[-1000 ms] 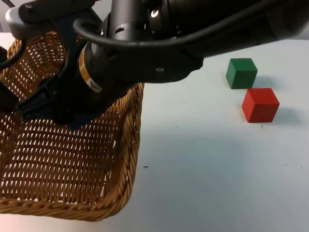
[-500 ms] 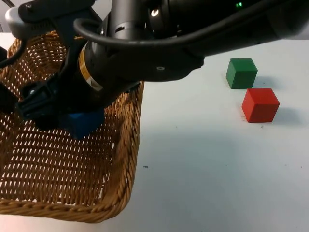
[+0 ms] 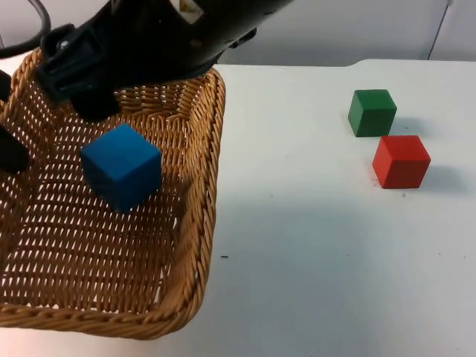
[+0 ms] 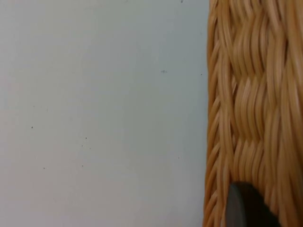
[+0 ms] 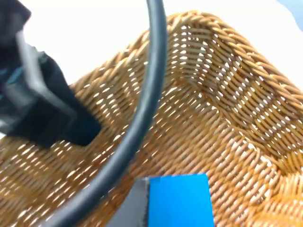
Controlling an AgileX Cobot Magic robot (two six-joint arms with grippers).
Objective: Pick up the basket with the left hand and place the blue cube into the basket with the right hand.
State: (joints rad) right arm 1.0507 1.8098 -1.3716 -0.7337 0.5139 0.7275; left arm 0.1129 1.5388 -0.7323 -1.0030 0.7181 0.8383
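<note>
At the far left, the left gripper is seen at the left wall of the basket. It is closed onto the wicker there. In the left wrist view one black fingertip is pressed against the outside of the woven wall, with the white table seen beyond it. In the right wrist view the same gripper's black body is seen on the inner side of that wall. So the basket is gripped by its wall between the two sides of the left claw.

Next, over the basket's far rim, the right gripper is found, black and held above the weave. Nothing is held by it. How far it is opened cannot be told.

Just below and in front of that gripper, apart from it, the blue cube is seen inside the basket. It is tilted, with one corner turned down toward the woven floor. Whether it is fully settled there cannot be told. In the right wrist view the blue cube is seen close under the camera, with basket weave all round it.

Well away to the right gripper's right, out on the table, the green cube is set. The red cube is placed just beside it, a little nearer the table's front edge.
</note>
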